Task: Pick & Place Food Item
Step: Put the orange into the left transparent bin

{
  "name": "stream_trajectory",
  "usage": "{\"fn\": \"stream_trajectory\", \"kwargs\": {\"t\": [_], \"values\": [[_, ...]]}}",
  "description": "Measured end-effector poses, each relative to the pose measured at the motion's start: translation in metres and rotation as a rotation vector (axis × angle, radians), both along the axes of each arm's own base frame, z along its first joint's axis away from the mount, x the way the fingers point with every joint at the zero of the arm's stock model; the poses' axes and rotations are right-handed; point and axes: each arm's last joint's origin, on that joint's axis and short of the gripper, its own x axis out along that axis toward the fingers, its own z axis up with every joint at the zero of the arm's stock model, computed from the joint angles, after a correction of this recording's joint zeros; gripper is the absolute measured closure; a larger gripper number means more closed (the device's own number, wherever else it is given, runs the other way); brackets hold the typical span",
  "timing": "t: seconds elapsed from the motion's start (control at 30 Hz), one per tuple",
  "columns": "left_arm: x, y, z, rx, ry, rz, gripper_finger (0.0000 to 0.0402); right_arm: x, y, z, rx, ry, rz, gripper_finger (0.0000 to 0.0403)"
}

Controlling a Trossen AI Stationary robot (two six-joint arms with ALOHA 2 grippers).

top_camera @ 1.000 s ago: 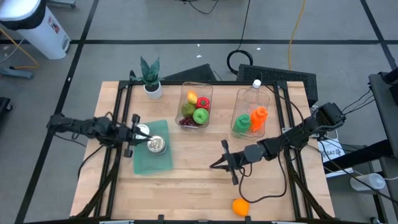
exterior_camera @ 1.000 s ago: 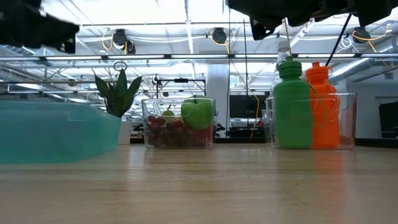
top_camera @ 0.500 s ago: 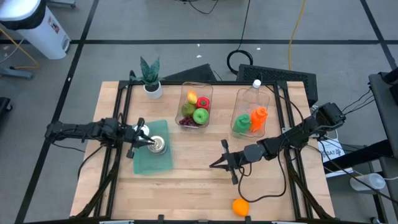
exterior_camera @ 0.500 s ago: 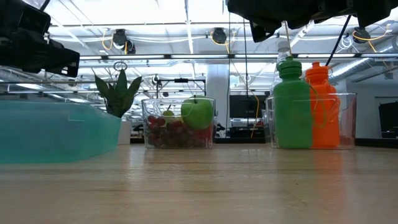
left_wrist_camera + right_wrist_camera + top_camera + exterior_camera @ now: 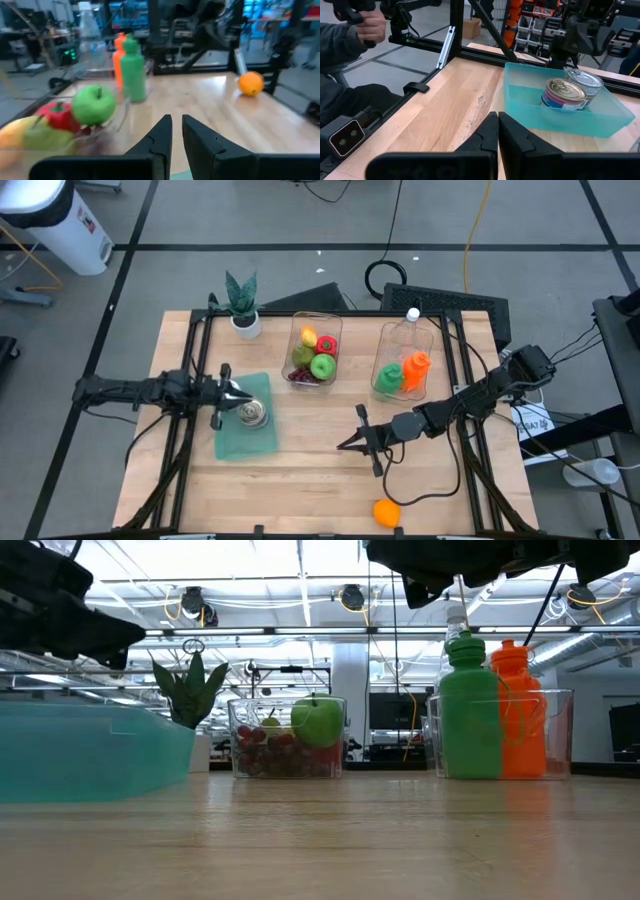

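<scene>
Left gripper [image 5: 222, 391]: fingers [image 5: 161, 137] closed together, nothing between them. It hangs above the left rim of the teal bin [image 5: 245, 435], on the left half of the table [image 5: 300, 460], raised clear of the bin's contents.

In the teal bin: two tin cans [image 5: 250, 413] standing side by side, upright, touching or nearly so. In the right wrist view the front can [image 5: 563, 94] has a coloured label, with a plainer one [image 5: 585, 83] just behind it.

Right gripper [image 5: 357, 443]: fingers [image 5: 487, 134] pressed shut, empty, hovering over bare wood right of centre, pointing toward the teal bin.

Orange [image 5: 387, 512]: lies alone on the table at the near edge, right of centre, near the right gripper but apart from it.

Far side, centre: clear fruit tub [image 5: 316, 355] with a green apple [image 5: 322, 366], a red pepper [image 5: 56, 111], something yellow and dark grapes. To its right, a second clear tub [image 5: 404, 360] holding a green bottle [image 5: 470, 708], an orange bottle [image 5: 521, 710] and a clear bottle [image 5: 410, 330], all upright.

Far left corner: small potted plant [image 5: 243, 305].

A person's hand [image 5: 369, 26] and dark sleeve show beyond the table's left side in the right wrist view.
</scene>
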Motion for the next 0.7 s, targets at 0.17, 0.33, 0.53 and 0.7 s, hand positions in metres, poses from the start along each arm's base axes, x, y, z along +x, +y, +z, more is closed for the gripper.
{"fn": "stream_trajectory", "kwargs": {"t": [0.17,0.33,0.53,0.7], "values": [[0.0,-0.0039,-0.0006,0.005,-0.007,-0.031,0.0351,-0.0001,-0.0001,-0.0007,0.0,0.007,0.0,0.0399],[-0.0001,-0.0048,-0.0005,0.025,-0.008,-0.022,0.0351,-0.0002,-0.0001,-0.001,-0.001,0.01,-0.001,0.0399],[-0.0002,-0.0047,-0.001,0.061,-0.005,-0.021,0.035,-0.0002,-0.0001,-0.0013,-0.004,0.013,0.0,0.0399],[-0.0001,-0.0052,0.0004,0.053,-0.021,-0.038,0.0351,-0.0005,-0.0002,-0.0027,-0.018,0.025,0.001,0.0399]]}}
